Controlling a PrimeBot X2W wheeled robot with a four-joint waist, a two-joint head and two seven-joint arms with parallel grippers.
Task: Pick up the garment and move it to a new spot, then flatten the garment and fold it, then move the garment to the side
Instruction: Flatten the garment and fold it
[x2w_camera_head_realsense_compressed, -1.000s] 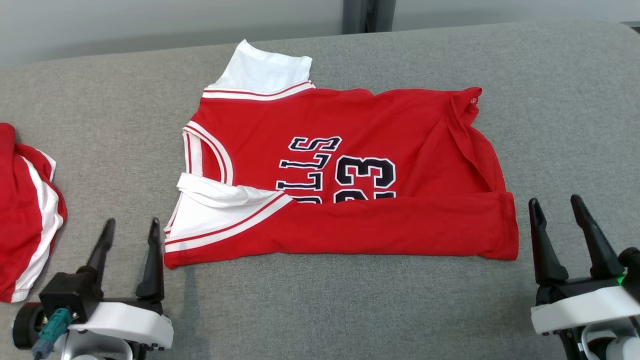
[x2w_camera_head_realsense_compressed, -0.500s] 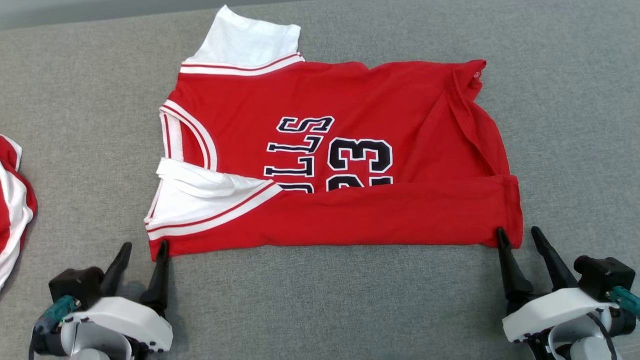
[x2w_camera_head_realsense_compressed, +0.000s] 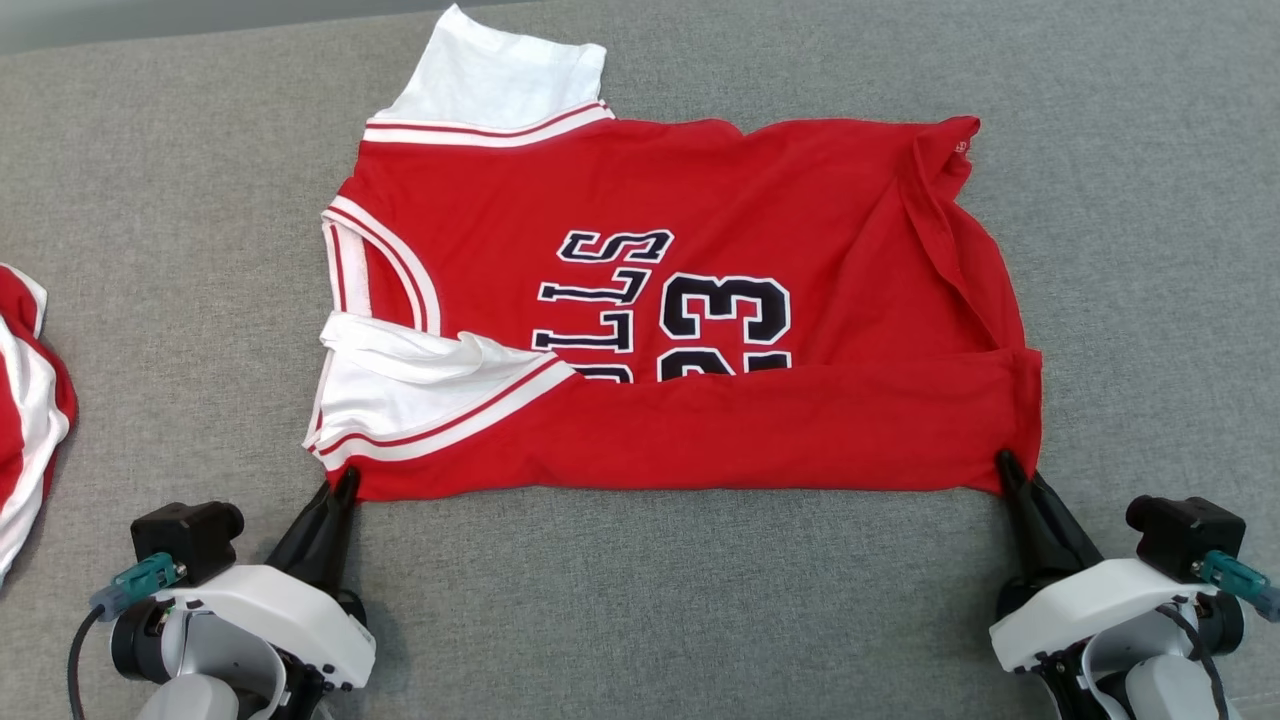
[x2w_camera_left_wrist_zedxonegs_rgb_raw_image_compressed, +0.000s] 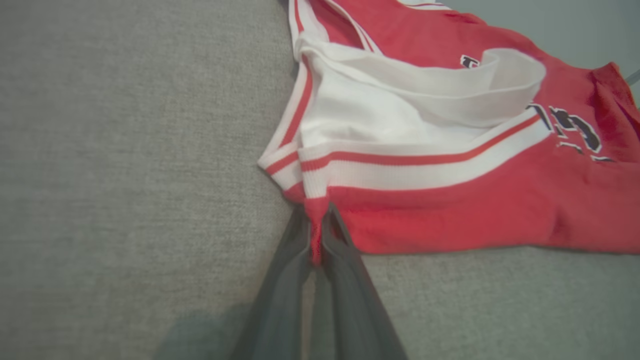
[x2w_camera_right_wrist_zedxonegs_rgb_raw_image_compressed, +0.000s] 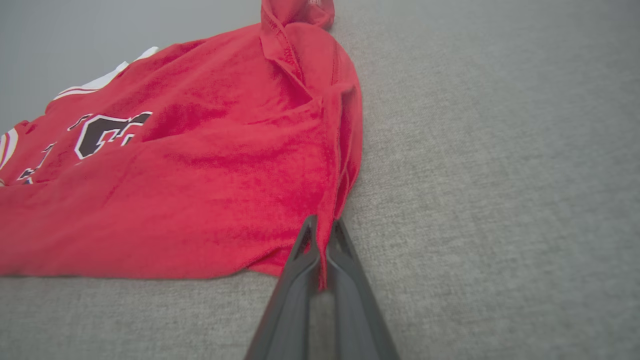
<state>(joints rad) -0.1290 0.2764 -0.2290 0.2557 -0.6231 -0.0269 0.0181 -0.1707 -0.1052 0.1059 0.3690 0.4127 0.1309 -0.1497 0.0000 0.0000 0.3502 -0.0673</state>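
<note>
The garment (x2w_camera_head_realsense_compressed: 700, 300) is a red basketball jersey with white trim and black lettering, lying flat on the grey surface with its near long edge folded over. My left gripper (x2w_camera_head_realsense_compressed: 345, 482) is shut on the jersey's near left corner (x2w_camera_left_wrist_zedxonegs_rgb_raw_image_compressed: 316, 220), red cloth pinched between its fingers. At the near right corner (x2w_camera_right_wrist_zedxonegs_rgb_raw_image_compressed: 327, 235) my right gripper (x2w_camera_head_realsense_compressed: 1005, 465) is shut on the red hem in the same way. Both corners sit low against the surface.
A second red and white garment (x2w_camera_head_realsense_compressed: 25, 420) lies at the left edge of the head view. The grey padded surface (x2w_camera_head_realsense_compressed: 650, 600) spreads wide in front of and to the right of the jersey.
Both grippers went down to the jersey's near corners and closed on them; they were open a moment ago. The head camera tilted down early on.
</note>
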